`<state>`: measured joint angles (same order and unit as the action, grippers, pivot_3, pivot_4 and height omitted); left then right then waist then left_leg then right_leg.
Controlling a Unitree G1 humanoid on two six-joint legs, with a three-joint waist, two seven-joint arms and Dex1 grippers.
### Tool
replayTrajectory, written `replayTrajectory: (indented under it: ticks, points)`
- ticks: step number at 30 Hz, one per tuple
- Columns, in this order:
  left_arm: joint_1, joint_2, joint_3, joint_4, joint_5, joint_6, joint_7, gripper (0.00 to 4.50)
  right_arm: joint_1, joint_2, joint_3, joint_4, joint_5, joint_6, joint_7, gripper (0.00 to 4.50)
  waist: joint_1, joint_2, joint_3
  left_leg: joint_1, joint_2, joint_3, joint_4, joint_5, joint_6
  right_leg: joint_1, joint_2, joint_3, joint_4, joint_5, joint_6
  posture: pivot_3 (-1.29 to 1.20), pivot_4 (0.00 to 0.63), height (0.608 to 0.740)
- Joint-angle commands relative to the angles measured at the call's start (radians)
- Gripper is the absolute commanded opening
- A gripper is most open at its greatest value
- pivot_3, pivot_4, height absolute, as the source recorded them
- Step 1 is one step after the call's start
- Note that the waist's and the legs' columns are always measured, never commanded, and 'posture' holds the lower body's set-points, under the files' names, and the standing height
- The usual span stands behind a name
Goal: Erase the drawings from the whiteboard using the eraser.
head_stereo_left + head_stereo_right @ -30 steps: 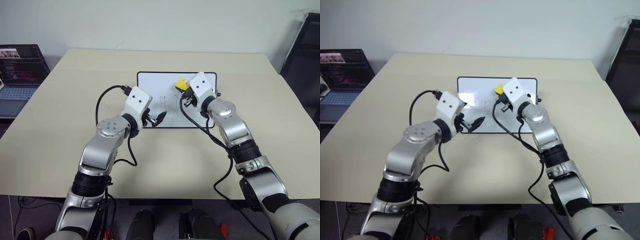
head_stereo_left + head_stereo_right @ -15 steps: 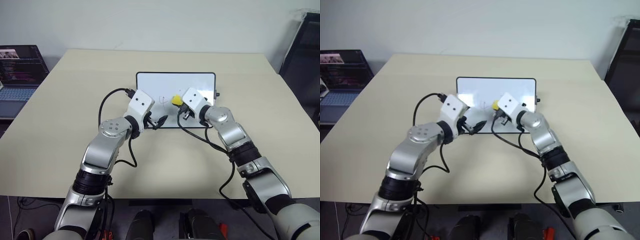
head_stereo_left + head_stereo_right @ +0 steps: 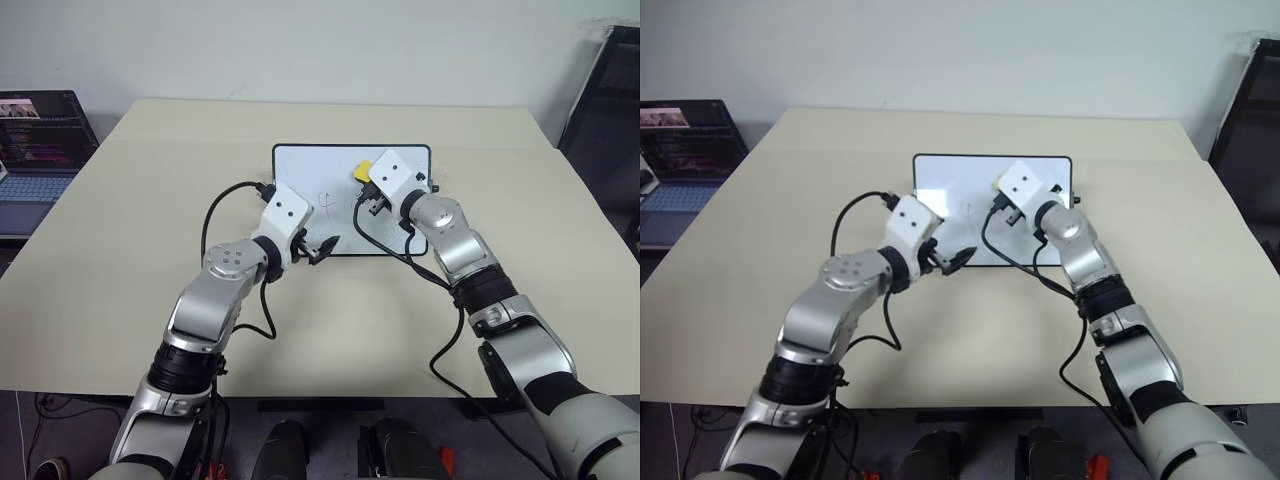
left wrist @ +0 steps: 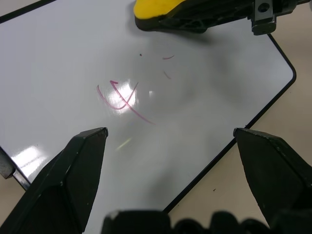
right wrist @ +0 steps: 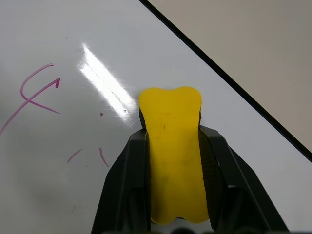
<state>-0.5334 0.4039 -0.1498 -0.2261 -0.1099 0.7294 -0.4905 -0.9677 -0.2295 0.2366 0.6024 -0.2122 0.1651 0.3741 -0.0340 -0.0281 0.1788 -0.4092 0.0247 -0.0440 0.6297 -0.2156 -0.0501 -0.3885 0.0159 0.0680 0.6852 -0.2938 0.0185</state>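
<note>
A: Where is the eraser (image 5: 171, 156) sitting now?

B: The right gripper (image 5: 170, 146) is holding it. The fingers (image 5: 124, 180) are pressing on both of its long sides, and the yellow end is sticking out past the tips. In the head view, it is hanging over the far right part of the whiteboard (image 3: 300, 165).

A: Is it touching the whiteboard?

B: It is very near the white face, but I cannot tell if it is touching.

A: And the drawings (image 4: 122, 97)?

B: A reddish "4" is showing near the middle of the whiteboard, just beside a bright glare spot. Between the "4" and the eraser, two short faint strokes and a small dot are lying. The area around them is looking a little grey and smeared.

A: What is the left gripper (image 4: 170, 139) doing?

B: It is hovering over the near edge of the whiteboard, its fingers (image 4: 73, 170) standing wide apart and holding nothing.

A: Where is the whiteboard lying?

B: Flat on the beige surface (image 3: 120, 230), towards the far side, long edge facing the robot. A laptop (image 3: 35, 140) is standing open beyond the left edge of the surface.
</note>
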Motion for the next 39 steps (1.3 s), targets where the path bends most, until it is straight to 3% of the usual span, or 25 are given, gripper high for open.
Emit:
replayTrajectory:
  ticks: [1,9,18,30,39]
  points:
    - [-0.001,-0.003,0.001,-0.045,0.002,-0.011,0.006,4.50,0.029,-0.011,0.018,-0.035,0.011,0.059,0.094,1.00,0.000,0.000,0.000,0.000,0.000,0.000,0.000,0.000,0.000,0.000,0.000,0.000,0.001,0.000,0.000,0.00,0.150,0.740]
    - [-0.006,-0.009,-0.002,-0.044,0.004,-0.009,0.007,4.50,0.113,-0.049,0.083,-0.152,-0.023,0.115,0.237,1.00,-0.001,0.000,0.000,0.005,0.000,0.000,0.000,0.000,0.000,0.002,0.000,0.000,0.004,0.000,0.000,0.00,0.150,0.740]
    - [-0.005,-0.014,-0.008,-0.050,0.006,-0.006,0.008,4.50,-0.003,-0.022,0.074,-0.038,-0.087,-0.029,0.051,1.00,-0.014,0.000,0.000,0.008,0.000,0.003,0.000,0.000,0.000,0.003,0.001,0.002,0.006,0.000,0.000,0.00,0.150,0.740]
    - [0.004,-0.019,-0.018,-0.058,0.013,-0.006,0.017,4.50,-0.070,0.040,0.092,0.054,-0.081,-0.057,0.097,1.00,-0.023,0.000,0.000,0.007,0.000,0.003,-0.001,0.000,0.000,0.003,0.000,0.002,0.004,0.000,0.000,0.00,0.150,0.740]
    - [0.003,-0.016,-0.022,-0.054,0.016,-0.014,0.008,4.50,0.005,-0.022,0.051,-0.037,-0.053,0.025,0.151,1.00,-0.017,0.000,0.000,0.007,0.000,0.002,-0.001,0.000,0.000,0.003,0.000,0.002,0.004,0.000,0.000,0.00,0.150,0.740]
